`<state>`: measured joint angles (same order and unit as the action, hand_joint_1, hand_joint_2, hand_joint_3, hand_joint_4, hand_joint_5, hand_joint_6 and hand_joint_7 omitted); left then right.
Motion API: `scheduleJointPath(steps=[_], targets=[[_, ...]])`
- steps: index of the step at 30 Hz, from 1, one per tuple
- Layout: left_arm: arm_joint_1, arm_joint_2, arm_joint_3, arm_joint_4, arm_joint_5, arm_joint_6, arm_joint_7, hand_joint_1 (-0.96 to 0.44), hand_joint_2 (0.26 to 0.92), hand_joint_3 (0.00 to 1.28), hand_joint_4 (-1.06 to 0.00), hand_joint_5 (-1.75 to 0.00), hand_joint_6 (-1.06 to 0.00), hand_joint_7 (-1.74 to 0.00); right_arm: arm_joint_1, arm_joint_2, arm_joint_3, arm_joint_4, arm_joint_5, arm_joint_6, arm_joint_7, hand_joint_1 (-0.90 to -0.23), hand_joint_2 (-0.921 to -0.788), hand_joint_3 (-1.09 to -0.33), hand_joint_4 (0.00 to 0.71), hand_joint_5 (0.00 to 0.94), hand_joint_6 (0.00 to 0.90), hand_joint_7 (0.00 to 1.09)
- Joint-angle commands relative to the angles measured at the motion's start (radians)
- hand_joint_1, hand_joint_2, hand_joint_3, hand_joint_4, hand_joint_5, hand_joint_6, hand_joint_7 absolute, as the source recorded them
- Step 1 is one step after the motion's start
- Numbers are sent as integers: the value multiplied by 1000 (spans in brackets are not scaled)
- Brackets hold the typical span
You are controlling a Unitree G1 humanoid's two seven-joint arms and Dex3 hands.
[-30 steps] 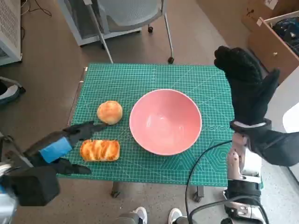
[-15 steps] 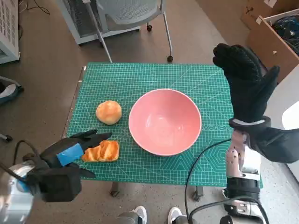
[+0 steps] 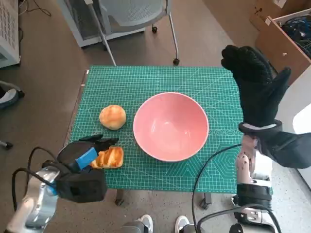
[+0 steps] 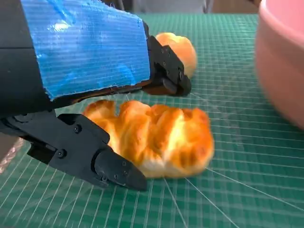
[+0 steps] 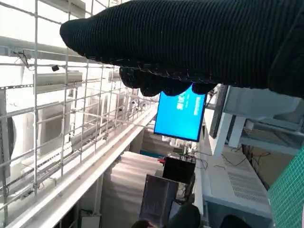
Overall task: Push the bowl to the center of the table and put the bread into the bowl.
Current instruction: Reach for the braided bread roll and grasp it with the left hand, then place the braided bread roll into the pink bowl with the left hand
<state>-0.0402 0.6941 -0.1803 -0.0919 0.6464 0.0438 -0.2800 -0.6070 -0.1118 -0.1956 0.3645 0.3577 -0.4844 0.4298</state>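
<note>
The pink bowl (image 3: pixel 171 127) stands upright near the middle of the green cutting mat (image 3: pixel 146 82); its rim (image 4: pixel 285 57) also shows in the left wrist view. A round bun (image 3: pixel 112 117) (image 4: pixel 183 47) lies to its left. A braided bread (image 3: pixel 111 157) (image 4: pixel 156 137) lies near the mat's front left edge. My left hand (image 3: pixel 87 155) straddles that bread's left end, with fingers (image 4: pixel 166 71) behind it and the thumb (image 4: pixel 95 159) in front, spread apart and not closed on it. My right hand (image 3: pixel 255 85) is raised above the mat's right edge, flat and empty.
An office chair (image 3: pixel 131 14) stands beyond the table's far edge. A cardboard box (image 3: pixel 286 39) sits at the right. A black cable (image 3: pixel 209 170) crosses the mat's front right corner. Shoes (image 3: pixel 146 224) show below the front edge. The right wrist view shows a wire grid and a blue screen (image 5: pixel 183 114).
My left hand has dropped toward the front left edge and come over the braided bread's left end, fingers on either side. The right hand, bowl and bun have stayed put.
</note>
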Motion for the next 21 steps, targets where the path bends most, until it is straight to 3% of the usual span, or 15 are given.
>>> scheduleJointPath(steps=[1, 2, 3, 4, 5, 7, 11, 21], targets=[[-28, -6, -23, 56, 65, -50, 84, 11, 868, 15, -718, -74, -721, -99, 20, 3, 0, 11, 7, 3, 8, -475, -921, -585, 348, 7, 145, 501], [-30, -6, -24, 62, 71, -56, 94, -64, 878, 35, -752, -88, -704, -332, 20, 4, 0, 12, 6, 2, 7, -475, -921, -585, 348, 7, 145, 501], [-33, -6, -25, 65, 75, -62, 100, -168, 894, 84, -799, -110, -654, -696, 21, 3, 0, 12, 5, 1, 8, -475, -921, -584, 349, 7, 145, 501], [-35, -5, -22, 67, 73, -69, 102, -107, 904, 100, -721, -512, -631, -893, 22, 3, 0, 11, 4, 0, 7, -475, -921, -584, 349, 6, 146, 501], [-36, -5, -21, 69, 71, -74, 102, -68, 910, 108, -676, -779, -617, -1005, 23, 2, 0, 10, 3, 0, 7, -476, -921, -583, 349, 7, 146, 501], [-37, -3, -16, 72, 63, -86, 103, -34, 915, 115, -638, -1010, -605, -1102, 22, 1, 0, 9, 2, 0, 5, -477, -921, -583, 350, 7, 146, 501], [-36, 3, -3, 67, 35, -101, 84, -5, 919, 104, -625, -1249, -628, -1084, 22, -1, -2, 8, 0, -1, 2, -476, -921, -585, 349, 5, 145, 500], [-25, 9, 59, -5, -82, -93, -15, 3, 920, 99, -621, -1342, -645, -1039, 29, 5, -4, 7, -1, -9, -4, -478, -921, -587, 347, 4, 142, 502]])
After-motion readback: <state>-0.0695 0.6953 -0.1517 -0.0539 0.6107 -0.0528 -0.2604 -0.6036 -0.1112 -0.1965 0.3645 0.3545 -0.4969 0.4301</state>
